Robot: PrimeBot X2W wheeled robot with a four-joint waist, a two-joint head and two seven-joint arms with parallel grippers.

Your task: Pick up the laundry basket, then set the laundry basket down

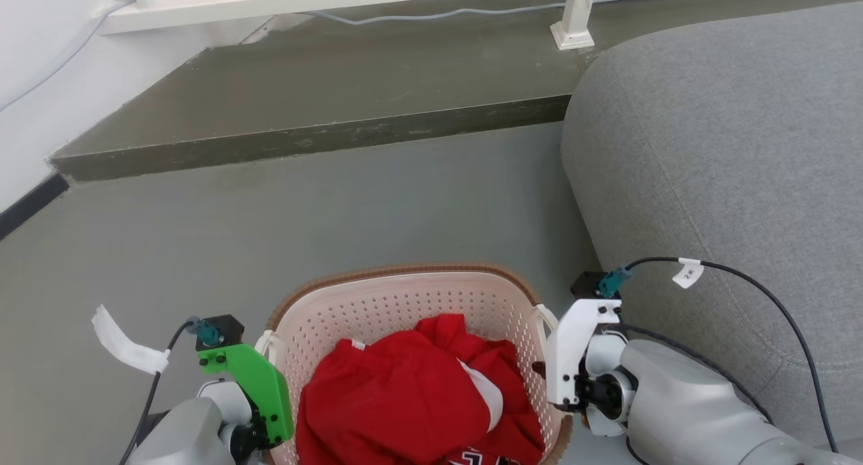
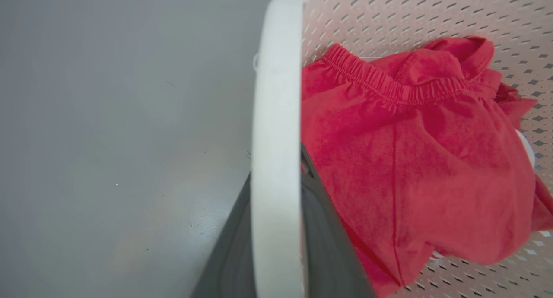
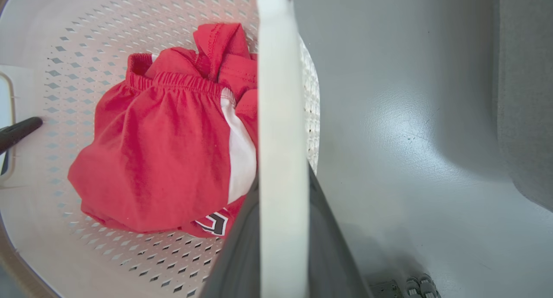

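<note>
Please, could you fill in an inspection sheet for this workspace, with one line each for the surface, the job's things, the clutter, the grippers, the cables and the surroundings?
Surface: smooth grey floor.
Job's things: cream perforated plastic laundry basket with a brown woven-look rim; red clothing lies inside. Whether it is off the floor cannot be told.
Clutter: nothing seen.
Grippers: left gripper shut on the left white handle; right gripper shut on the right white handle.
Cables: left black wrist cable; right black wrist cable with a white tag; pale cable on the step.
Surroundings: grey fabric sofa on the right, dark raised step ahead, white railing post.
</note>
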